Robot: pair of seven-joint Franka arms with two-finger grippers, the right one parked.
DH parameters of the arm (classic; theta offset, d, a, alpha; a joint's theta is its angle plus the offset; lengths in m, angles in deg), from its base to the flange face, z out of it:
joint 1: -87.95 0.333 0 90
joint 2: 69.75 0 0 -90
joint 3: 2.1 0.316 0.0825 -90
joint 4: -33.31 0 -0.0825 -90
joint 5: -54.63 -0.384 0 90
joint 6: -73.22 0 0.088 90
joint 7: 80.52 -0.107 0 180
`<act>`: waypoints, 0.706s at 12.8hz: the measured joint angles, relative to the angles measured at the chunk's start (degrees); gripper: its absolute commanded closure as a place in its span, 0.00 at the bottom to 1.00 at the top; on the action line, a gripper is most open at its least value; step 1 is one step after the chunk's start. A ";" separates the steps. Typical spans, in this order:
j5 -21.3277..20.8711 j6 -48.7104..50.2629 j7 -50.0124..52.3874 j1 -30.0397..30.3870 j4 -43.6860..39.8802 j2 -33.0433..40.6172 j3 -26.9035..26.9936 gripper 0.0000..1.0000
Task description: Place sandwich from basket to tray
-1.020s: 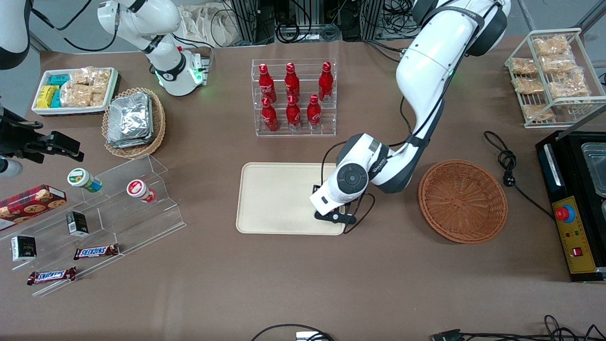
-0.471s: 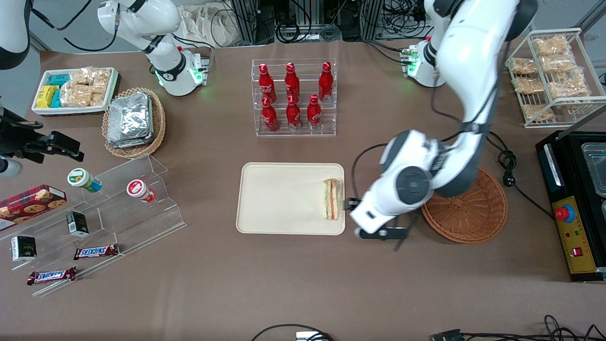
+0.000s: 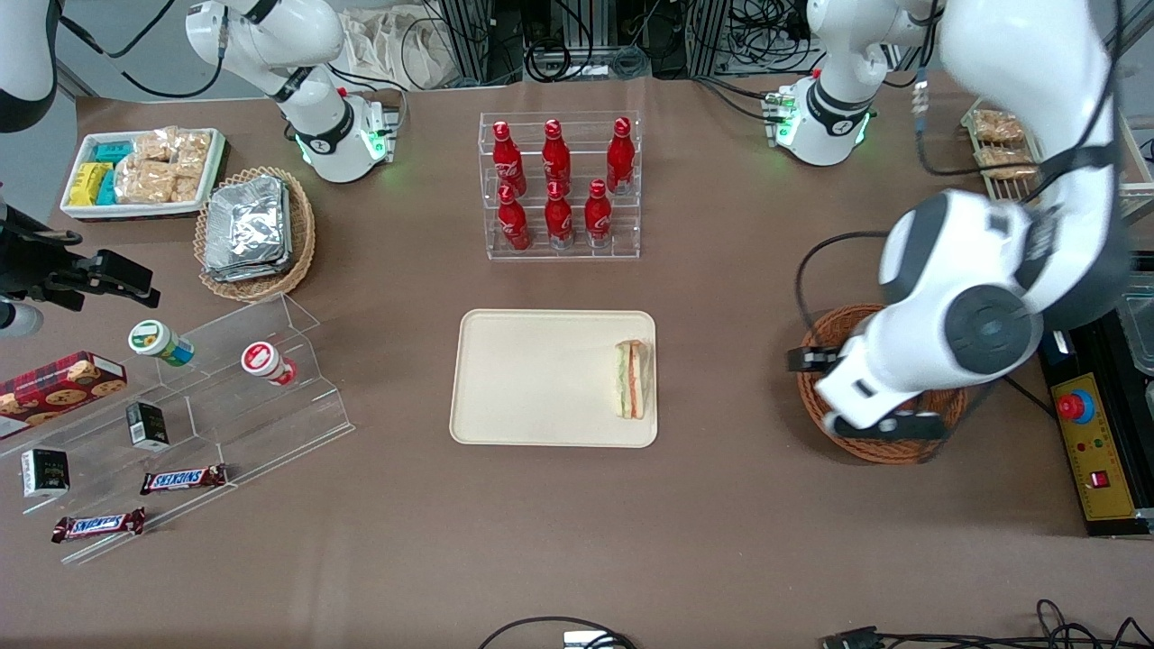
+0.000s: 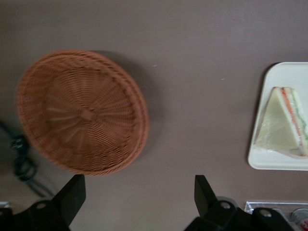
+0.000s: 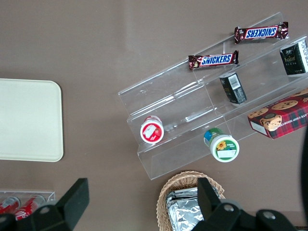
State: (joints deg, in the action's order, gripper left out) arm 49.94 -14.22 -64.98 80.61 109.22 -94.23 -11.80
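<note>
Front view: the sandwich [image 3: 632,379] lies flat on the tray [image 3: 532,379], tucked against the short rim that faces the working arm's end of the counter [image 3: 577,541], its green and orange-red cut edge showing. It sits in the part of the tray nearest the basket [image 3: 879,446], probably because that was the shortest carry. The gripper [image 3: 888,424] hangs over the basket with nothing in it, well apart from the tray. The arm covers much of the basket's bowl here. A rack of red bottles [image 3: 559,185] stands farther from the camera than the tray and plays no part.

Left wrist view: the fingers [image 4: 204,190] are spread wide with only bare counter between them (no bread, no crumbs that I can make out). The basket [image 4: 82,113] shows its whole woven floor and holds nothing. The sandwich [image 4: 284,122] rests inside the tray [image 4: 279,161] rim, touching nothing else.

Right wrist view: only a large bare end of the tray [image 5: 29,120] appears, and the sandwich is out of sight. Judging from all this, the transfer looks complete.
</note>
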 measured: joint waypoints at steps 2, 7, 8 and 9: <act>-0.88 3.35 0.00 1.24 0.24 4.10 0.00 0.00; -1.49 6.79 -7.58 7.18 1.01 11.18 0.09 0.00; -1.49 6.83 -9.69 9.18 1.67 11.92 0.11 0.00; -1.49 6.87 -10.96 10.61 2.55 12.49 0.12 0.00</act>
State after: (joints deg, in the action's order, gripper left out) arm 48.46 -7.35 -75.94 91.22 111.77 -81.74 -11.68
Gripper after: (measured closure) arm 0.000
